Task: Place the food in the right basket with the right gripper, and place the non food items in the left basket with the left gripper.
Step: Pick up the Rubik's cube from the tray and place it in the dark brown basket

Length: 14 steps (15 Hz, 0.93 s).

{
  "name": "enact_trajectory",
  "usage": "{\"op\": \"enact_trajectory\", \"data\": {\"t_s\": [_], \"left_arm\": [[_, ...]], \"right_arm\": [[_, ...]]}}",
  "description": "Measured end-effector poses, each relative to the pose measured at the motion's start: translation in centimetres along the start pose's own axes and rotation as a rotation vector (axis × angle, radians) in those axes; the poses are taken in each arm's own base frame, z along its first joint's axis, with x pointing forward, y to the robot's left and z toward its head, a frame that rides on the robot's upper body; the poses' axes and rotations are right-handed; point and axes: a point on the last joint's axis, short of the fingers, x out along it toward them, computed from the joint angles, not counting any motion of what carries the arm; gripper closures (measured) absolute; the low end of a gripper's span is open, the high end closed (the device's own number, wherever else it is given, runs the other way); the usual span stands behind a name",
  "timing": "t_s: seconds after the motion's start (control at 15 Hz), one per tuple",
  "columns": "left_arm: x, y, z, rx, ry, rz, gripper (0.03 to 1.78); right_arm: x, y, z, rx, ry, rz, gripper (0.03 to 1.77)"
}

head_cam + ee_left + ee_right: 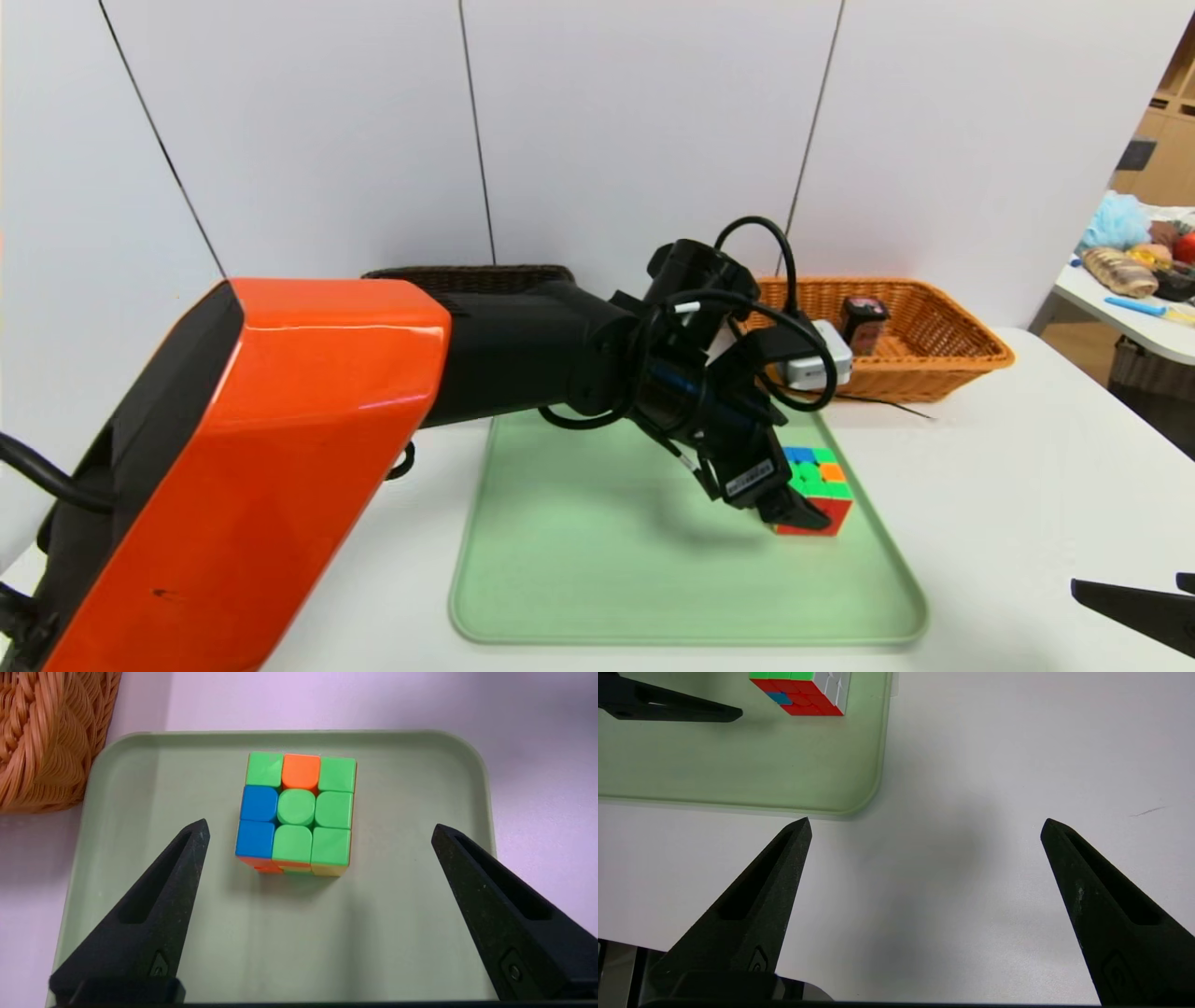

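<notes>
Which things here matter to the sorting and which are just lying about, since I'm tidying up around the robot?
Part of the job:
- puzzle cube
- green tray
- orange basket
- dark basket
- small dark package

Lying about, on the side table:
- striped loaf-like item
- blue fluffy thing

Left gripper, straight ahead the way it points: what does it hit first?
Probably the puzzle cube, ahead between the left gripper's open fingers; depth is unclear, so a fingertip might reach the tray first.
</notes>
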Motion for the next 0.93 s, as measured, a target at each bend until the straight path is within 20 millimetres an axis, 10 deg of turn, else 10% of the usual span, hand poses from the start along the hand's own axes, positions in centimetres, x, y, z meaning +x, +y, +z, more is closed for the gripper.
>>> {"op": "enact_trajectory", "data": {"t_s": [0.93], "left_arm": [[4.3, 0.5, -2.6, -0.002, -0.010, -0.027, 0.12]], "right_arm": [[0.3, -0.1, -0.2, 0.004, 0.017, -0.002, 0.10]]}}
